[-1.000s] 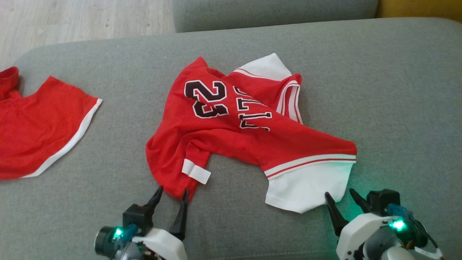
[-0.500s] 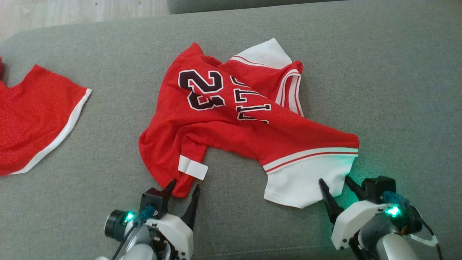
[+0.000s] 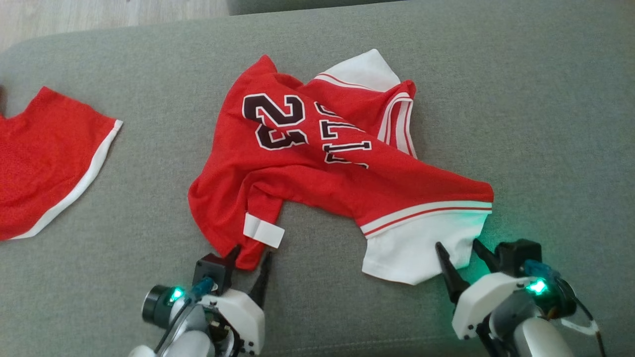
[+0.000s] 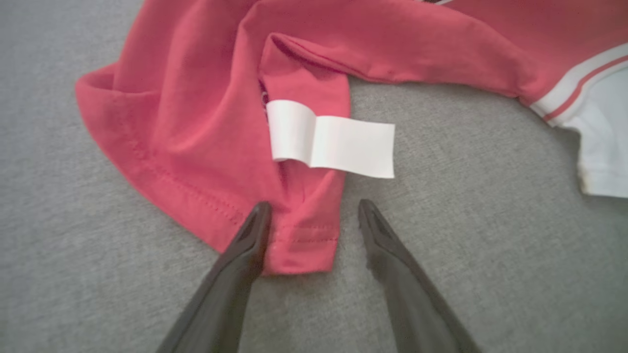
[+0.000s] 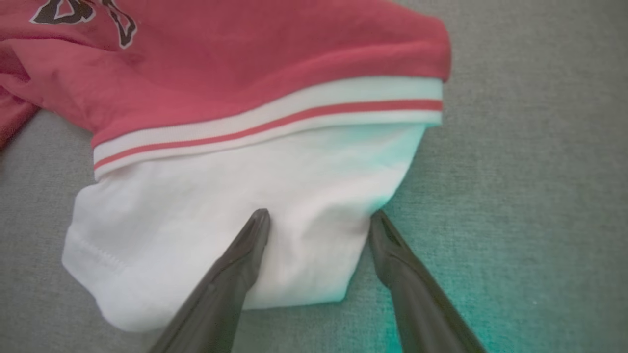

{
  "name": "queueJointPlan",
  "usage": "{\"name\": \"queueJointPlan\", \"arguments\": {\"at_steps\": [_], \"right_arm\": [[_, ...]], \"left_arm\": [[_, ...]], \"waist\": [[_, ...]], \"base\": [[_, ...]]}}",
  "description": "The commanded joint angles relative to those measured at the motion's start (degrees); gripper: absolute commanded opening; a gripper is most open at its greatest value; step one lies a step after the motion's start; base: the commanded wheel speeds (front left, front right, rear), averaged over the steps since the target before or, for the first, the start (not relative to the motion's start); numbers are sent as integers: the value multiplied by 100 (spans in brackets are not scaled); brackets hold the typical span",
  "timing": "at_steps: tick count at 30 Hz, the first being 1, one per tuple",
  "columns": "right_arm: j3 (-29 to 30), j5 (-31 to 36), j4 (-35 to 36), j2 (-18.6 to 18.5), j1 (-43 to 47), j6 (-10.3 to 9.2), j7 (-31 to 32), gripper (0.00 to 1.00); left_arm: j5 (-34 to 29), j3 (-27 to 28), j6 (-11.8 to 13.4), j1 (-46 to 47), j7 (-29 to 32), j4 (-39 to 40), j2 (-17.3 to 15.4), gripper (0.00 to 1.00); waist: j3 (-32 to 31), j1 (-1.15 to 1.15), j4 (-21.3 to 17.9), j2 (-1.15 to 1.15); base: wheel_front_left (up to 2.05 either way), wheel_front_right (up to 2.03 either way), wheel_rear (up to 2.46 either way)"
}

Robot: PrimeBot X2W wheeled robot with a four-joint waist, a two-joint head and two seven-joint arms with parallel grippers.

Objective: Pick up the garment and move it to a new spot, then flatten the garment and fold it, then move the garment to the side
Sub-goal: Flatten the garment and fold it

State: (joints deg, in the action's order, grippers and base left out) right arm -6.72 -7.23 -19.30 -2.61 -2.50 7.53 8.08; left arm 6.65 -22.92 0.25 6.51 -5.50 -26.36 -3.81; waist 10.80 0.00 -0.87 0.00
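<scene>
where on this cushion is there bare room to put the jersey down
Widest bare patch: the grey cushion right of the jersey. A narrower strip lies between the jersey and the other red garment at left. Crowded: the near edge, where the left hand and right hand, both open, straddle the jersey's near corners.

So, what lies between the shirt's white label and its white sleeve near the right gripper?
Bare grey cushion, with nothing on it, as the head view shows between the label and the sleeve.
</scene>
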Motion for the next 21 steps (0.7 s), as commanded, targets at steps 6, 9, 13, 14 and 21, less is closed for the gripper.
{"name": "queueJointPlan", "arguments": {"at_steps": [6, 9, 13, 14, 21], "right_arm": [[-399, -411, 93, -27, -328, -4, -41, 0], [-303, -810, 281, -27, -370, -4, -186, 0], [-41, -1800, 995, -27, -364, -4, -308, 0], [79, -2026, 1245, -27, -354, -4, -304, 0], [979, -2778, 2896, -27, -295, -4, 177, 0]], "left_arm": [[168, 213, -5, 129, 109, -54, -137, 0], [330, 355, 4, 98, 136, 128, -188, 0], [688, 643, -46, -126, 358, 963, -353, 0], [776, 733, -43, -215, 448, 1279, -428, 0], [1357, 1184, -107, -771, 1179, 3458, -861, 0]], "waist": [[-67, 0, 6, 0], [-162, 0, -9, 0], [-351, 0, -26, 0], [-403, 0, -28, 0], [-712, 0, 15, 0]], "base": [[0, 0, 0], [0, 0, 0], [0, 0, 0], [0, 0, 0], [0, 0, 0]]}}
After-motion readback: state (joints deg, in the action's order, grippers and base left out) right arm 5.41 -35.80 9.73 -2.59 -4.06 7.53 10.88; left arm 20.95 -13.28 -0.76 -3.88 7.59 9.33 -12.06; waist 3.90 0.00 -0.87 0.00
